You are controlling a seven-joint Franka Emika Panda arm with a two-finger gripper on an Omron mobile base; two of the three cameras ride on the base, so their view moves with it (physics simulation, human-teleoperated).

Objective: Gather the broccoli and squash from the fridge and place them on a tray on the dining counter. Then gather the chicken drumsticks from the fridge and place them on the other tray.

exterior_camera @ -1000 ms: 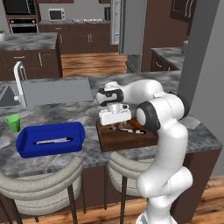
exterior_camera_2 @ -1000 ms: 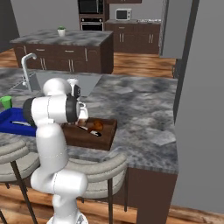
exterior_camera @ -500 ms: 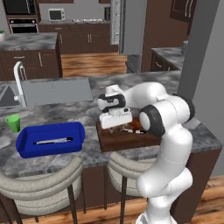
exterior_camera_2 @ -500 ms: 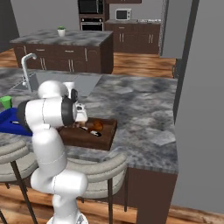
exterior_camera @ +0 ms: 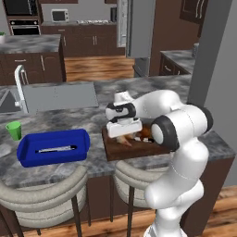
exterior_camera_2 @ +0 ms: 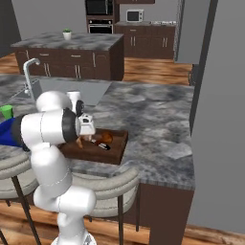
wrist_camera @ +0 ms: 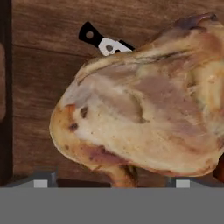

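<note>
Brown wooden tray near the counter front edge | drumstick lies in it | our gripper right above it | can't tell its finger gap | blue tray left

The arm is a glossy white, rounded-link manipulator with smooth tubular segments and bulbous elbow housings. Dark grey to black rings mark the joints, most plainly the circular cap on the large elbow and the band behind the wrist. The hand is a white, boxy block; no cables, screws or markings can be made out.
</note>
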